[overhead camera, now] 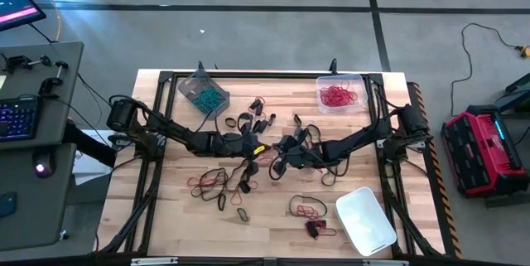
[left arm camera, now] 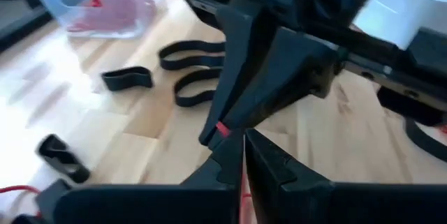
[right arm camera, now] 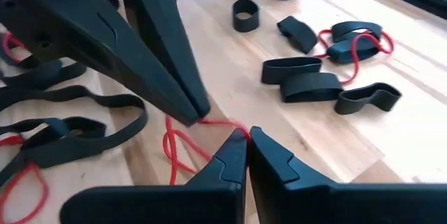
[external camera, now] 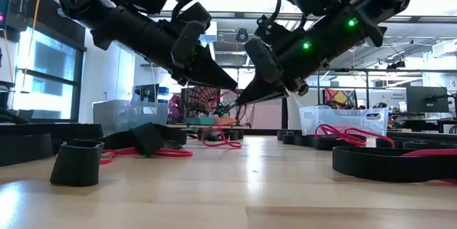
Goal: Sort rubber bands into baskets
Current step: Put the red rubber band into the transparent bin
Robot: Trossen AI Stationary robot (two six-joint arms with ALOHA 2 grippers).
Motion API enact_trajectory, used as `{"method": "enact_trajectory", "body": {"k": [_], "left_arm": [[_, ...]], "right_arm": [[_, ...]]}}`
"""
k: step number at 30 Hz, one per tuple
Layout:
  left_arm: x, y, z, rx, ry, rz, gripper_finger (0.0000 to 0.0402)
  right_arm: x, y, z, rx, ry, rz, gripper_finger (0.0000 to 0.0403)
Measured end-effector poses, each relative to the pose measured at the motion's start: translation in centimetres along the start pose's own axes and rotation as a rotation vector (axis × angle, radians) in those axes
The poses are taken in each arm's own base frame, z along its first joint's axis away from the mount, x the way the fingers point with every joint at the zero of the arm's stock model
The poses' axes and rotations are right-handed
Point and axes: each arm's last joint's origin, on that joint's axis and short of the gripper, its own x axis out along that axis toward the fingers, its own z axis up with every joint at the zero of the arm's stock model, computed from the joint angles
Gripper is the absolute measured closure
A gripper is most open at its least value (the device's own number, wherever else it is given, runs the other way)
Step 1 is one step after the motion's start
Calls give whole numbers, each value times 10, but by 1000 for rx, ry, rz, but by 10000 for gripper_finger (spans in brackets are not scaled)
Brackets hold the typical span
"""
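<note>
While both grippers meet over one red band mid-table, the sorting is only partly done.

Stretched between the two fingertip pairs, the red rubber band (right arm camera: 209,128) hangs just above the wood at the table's centre; the left gripper (overhead camera: 252,147) and the right gripper (overhead camera: 280,144) are both pinched closed on it, tip to tip. Around them many black bands (overhead camera: 246,121) and loose red bands (overhead camera: 307,210) lie scattered on the table (overhead camera: 166,208). Of the baskets, the grey-tinted one (overhead camera: 203,92) holds teal bands, the clear one (overhead camera: 339,94) holds red ones, and the whitish one (overhead camera: 366,220) looks empty. I judge most of the black and several red bands are left to sort.
</note>
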Motion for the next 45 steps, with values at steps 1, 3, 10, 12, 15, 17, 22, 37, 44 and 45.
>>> {"method": "enact_trajectory", "body": {"k": [1,3,10,12,15,17,22,37,44,45], "left_arm": [[0,-1,0,2,-7,15,386],[-1,-2,1,25,-16,37,373],[-3,-8,5,34,-62,32,321],[-3,-8,6,31,-71,32,306],[-3,-8,9,20,-97,30,287],[-3,-8,9,20,-100,30,277],[-3,-8,10,16,-109,29,264],[-3,-9,10,14,-114,9,263],[-3,-9,10,15,-114,8,263],[-3,-9,10,15,-114,8,263]], "right_arm": [[0,0,0,0,-4,-8,402],[0,-1,0,1,-14,-32,402],[-14,-4,13,6,-80,-132,402],[-22,-8,19,-8,-86,-180,403],[-36,-16,29,-24,-95,-248,403],[-47,-22,37,-49,-102,-295,403],[-75,-44,58,-66,-140,-419,403],[-104,-145,80,-50,-26,-892,403],[-96,-190,75,12,90,-1069,403],[-95,-196,75,25,108,-1077,403]]}}
